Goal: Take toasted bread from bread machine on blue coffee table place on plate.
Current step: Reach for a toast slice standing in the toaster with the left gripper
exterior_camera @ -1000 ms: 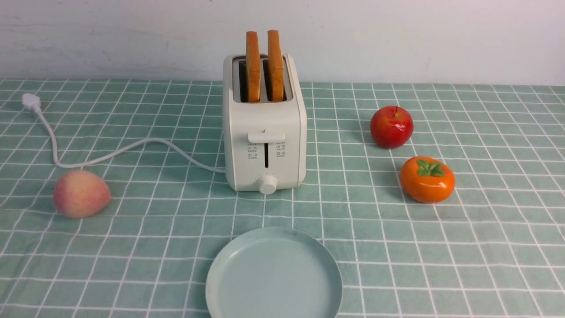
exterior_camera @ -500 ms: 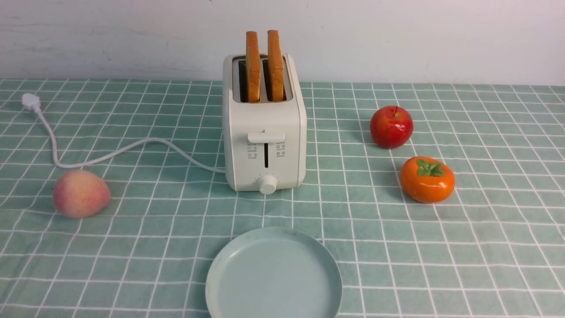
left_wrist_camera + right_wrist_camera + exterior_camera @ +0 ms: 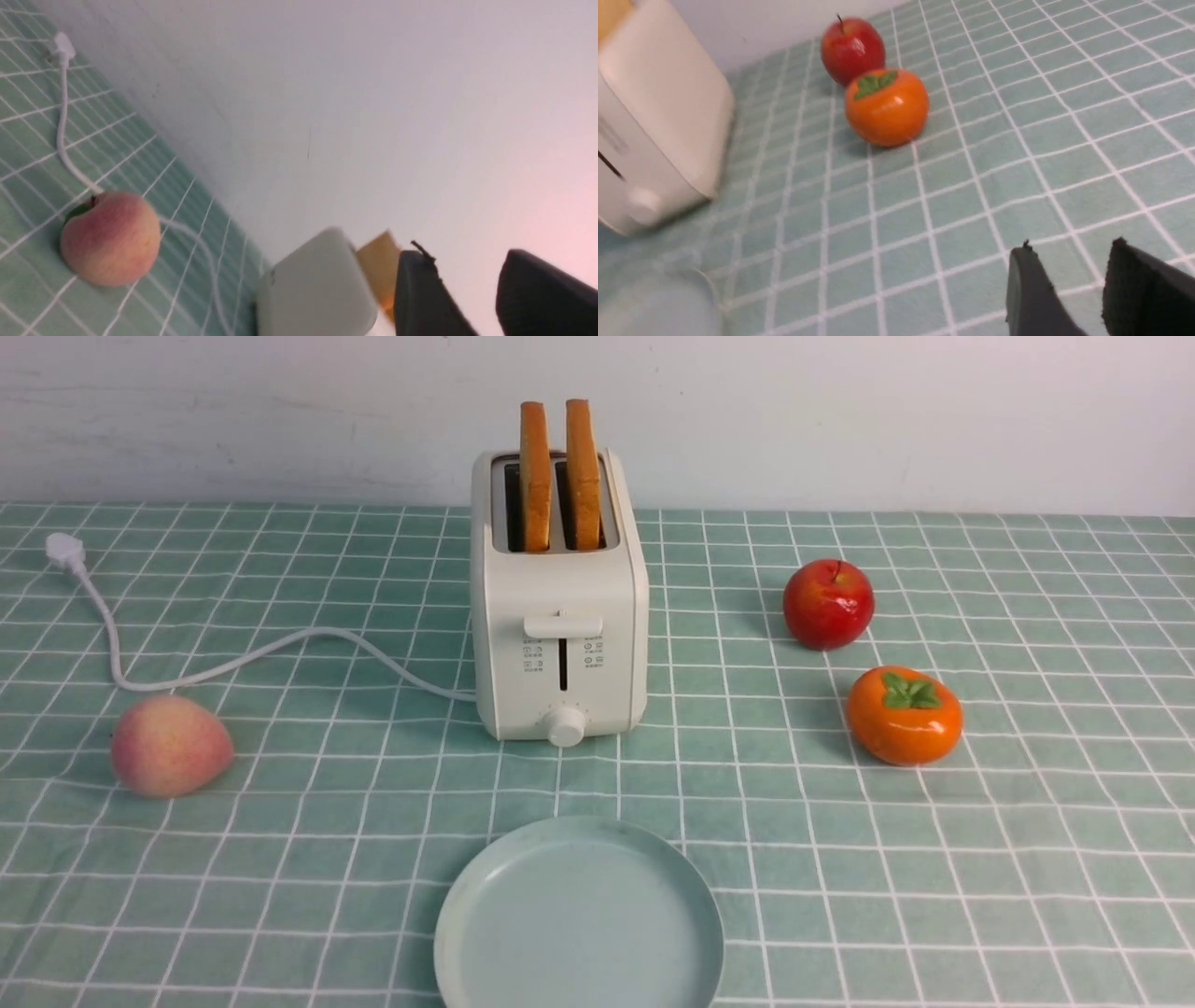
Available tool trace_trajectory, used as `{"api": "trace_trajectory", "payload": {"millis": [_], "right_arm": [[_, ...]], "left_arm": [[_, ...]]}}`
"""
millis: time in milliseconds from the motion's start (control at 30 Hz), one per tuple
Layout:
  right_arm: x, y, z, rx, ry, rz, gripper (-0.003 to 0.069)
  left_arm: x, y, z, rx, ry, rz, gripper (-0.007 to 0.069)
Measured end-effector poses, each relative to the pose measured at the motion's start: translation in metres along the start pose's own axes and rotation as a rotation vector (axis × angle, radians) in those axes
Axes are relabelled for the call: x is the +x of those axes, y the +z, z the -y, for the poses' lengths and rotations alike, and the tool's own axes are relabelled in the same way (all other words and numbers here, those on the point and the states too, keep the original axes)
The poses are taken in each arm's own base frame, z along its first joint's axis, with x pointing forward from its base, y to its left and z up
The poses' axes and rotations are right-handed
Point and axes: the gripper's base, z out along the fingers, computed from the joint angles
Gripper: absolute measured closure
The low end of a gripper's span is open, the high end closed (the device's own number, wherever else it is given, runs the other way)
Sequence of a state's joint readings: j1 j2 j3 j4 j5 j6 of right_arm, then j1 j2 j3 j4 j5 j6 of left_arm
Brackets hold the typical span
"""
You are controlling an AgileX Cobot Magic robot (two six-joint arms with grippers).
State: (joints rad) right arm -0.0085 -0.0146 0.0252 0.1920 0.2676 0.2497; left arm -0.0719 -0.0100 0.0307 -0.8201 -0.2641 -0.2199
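Note:
Two slices of toasted bread (image 3: pixel 558 474) stand upright in the slots of the cream-white bread machine (image 3: pixel 558 644) at the middle of the blue coffee table (image 3: pixel 1027 821). The pale blue-green plate (image 3: pixel 579 919) lies bare in front of it. Neither arm shows in the front view. In the left wrist view my left gripper (image 3: pixel 462 261) is open with only wall between its fingers; the bread machine (image 3: pixel 317 289) and a corner of toast (image 3: pixel 379 266) lie beyond. In the right wrist view my right gripper (image 3: pixel 1069 254) hangs open over bare cloth, in front and to the right of the bread machine (image 3: pixel 658 121).
A peach (image 3: pixel 171 746) lies left of the bread machine beside its white power cord (image 3: pixel 233 658). A red apple (image 3: pixel 828 604) and an orange persimmon (image 3: pixel 904 715) sit to the right. A white wall closes off the back of the table.

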Motion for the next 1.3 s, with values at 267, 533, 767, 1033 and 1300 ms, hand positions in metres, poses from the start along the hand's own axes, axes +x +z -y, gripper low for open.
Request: {"api": "trace_trajectory", "payload": {"millis": [267, 533, 767, 1033, 1300], "right_arm": [[-0.017, -0.002, -0.006, -0.095, 0.332, 0.171, 0.0419], [-0.019, -0.003, -0.009, -0.111, 0.354, 0.149, 0.0419], [-0.059, -0.022, -0.046, -0.169, 0.286, -0.075, 0.051], [-0.08, 0.007, -0.066, -0.088, -0.018, -0.562, 0.0678], [-0.075, 0.025, -0.074, -0.2, -0.086, -0.687, 0.0675]], "left_arm": [[-0.035, -0.002, 0.058, 0.173, 0.005, 0.102, 0.0638], [-0.054, 0.03, 0.141, 0.191, 0.209, -0.151, 0.0638], [-0.006, 0.107, 0.135, -0.13, 0.451, -0.808, 0.0638], [0.042, 0.193, 0.119, -0.199, 0.526, -1.16, 0.0638], [0.096, 0.25, 0.139, -0.121, 0.666, -1.296, 0.0638]]}}
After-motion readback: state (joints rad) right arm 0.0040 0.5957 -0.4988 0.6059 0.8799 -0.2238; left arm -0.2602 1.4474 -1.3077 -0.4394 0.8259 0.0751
